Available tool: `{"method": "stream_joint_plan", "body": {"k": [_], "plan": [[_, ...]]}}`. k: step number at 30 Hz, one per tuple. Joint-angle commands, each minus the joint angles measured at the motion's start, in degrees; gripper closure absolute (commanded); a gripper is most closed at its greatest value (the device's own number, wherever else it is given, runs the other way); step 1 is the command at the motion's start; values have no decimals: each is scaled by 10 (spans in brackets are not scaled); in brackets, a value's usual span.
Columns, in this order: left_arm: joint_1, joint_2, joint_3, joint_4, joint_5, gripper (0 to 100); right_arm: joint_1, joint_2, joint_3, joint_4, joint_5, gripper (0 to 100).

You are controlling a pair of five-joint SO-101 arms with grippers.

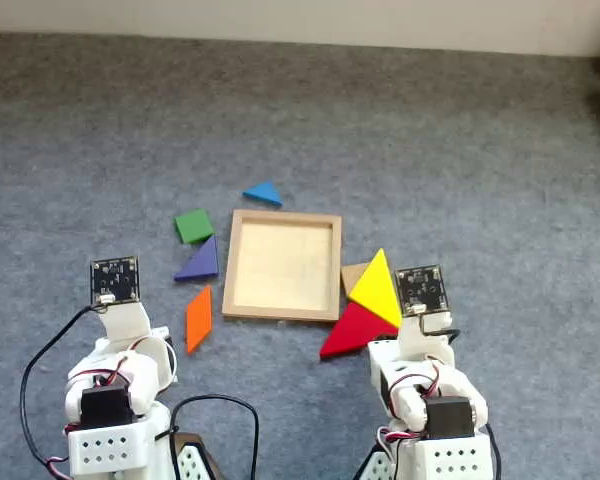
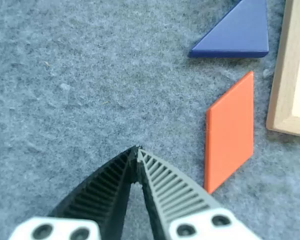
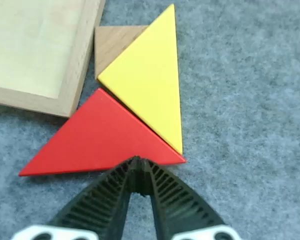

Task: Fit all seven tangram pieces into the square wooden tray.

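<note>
This looks like a small robotics lab or hobby bench. Two white arms, the left arm and the right arm, stand with exposed servos and loose black cables on a grey felt-covered counter. A wooden puzzle tray lies before them, and a pale wall runs along the far edge.

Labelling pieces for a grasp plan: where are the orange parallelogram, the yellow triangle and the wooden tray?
orange parallelogram point(image 2: 230, 131), left wrist view, centre of its top face.
yellow triangle point(image 3: 151, 79), right wrist view, centre of its top face.
wooden tray point(image 1: 285, 216), high view, its far rim.
</note>
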Motion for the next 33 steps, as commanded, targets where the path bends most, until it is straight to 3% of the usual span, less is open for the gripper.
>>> {"method": "stream_joint_plan", "body": {"k": [1,33], "plan": [[7,0,13,2,-1,994,7,4,66,5,3,993],[7,0,13,2,-1,994,8,4,61,10,3,993]]}}
